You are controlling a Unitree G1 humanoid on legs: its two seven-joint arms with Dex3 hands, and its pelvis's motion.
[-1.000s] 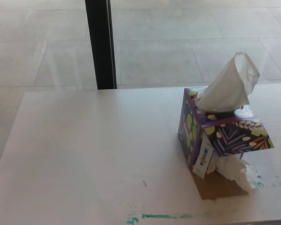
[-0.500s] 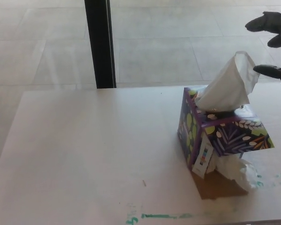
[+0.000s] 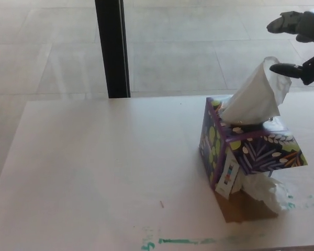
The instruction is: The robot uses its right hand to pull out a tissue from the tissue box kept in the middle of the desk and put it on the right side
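A purple tissue box (image 3: 248,151) with a leaf pattern stands on the right part of the pale desk (image 3: 104,167). A white tissue (image 3: 256,94) sticks up out of its top, leaning to the right. My right hand (image 3: 298,42) hangs at the upper right edge of the head view, open, its fingers apart. Its lower finger (image 3: 285,68) is level with the tissue's tip and very close to it. The hand holds nothing. A crumpled tissue (image 3: 267,191) lies on the desk in front of the box, to its right. My left hand does not show.
A black post (image 3: 112,49) stands behind the desk at the left of centre. Tiled floor lies beyond the desk's far edge. Green marks (image 3: 180,241) run along the desk's front edge. A brown patch (image 3: 240,209) lies under the box's front corner.
One second ago no hand showed. My right hand came in from the upper right and has since moved left toward the tip of the tissue. The box and tissue have not moved.
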